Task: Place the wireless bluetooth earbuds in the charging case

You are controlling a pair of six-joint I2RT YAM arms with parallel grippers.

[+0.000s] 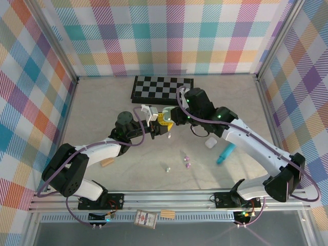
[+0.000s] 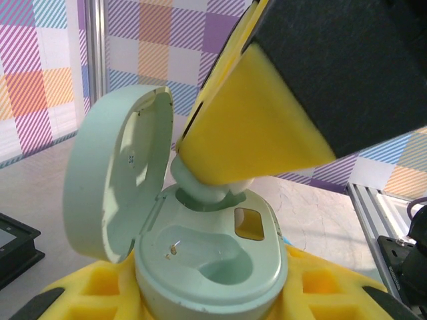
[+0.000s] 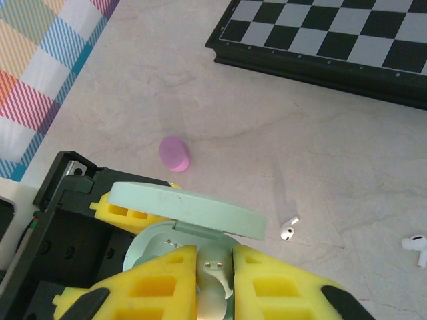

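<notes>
- Where the two arms meet above the middle of the desk point(image 1: 92, 113), the right claw point(image 3: 213, 267) is found closed on a pale earbud point(image 3: 215, 283), which is gripped between its yellow pads point(image 3: 157, 287).
- The earbud is held at the rear socket of the charging case point(image 2: 213, 280). In the left wrist view its rounded end is seen resting in that socket, directly beneath one yellow pad of the right claw.
- The nearer socket of the charging case is seen unfilled.
- The left claw point(image 2: 213, 303) is found closed on the base of the charging case, with a yellow pad pressed against each side.
- The lid point(image 2: 117, 173) is recorded as open, swung back on its hinge and standing nearly upright to the left in the left wrist view.
- Two white earbuds point(image 3: 288, 230) point(image 3: 415, 245) are noted lying on the desk in the right wrist view, apart from each other and clear of the claws.
- In the top view, two pink-purple buds point(image 1: 187, 162) are seen lying just beside each other on the desk, with a whitish bud point(image 1: 167, 167) near them, all closer to the arm bases than the claws.
- A pink round piece point(image 3: 175, 153) is noted on the desk beyond the lid.
- A white case point(image 1: 210, 143) and a teal stick point(image 1: 225, 152) are recorded beside the right arm, a tan block point(image 1: 107, 162) beside the left arm, and a chessboard point(image 1: 163, 87) at the far edge of the desk.
</notes>
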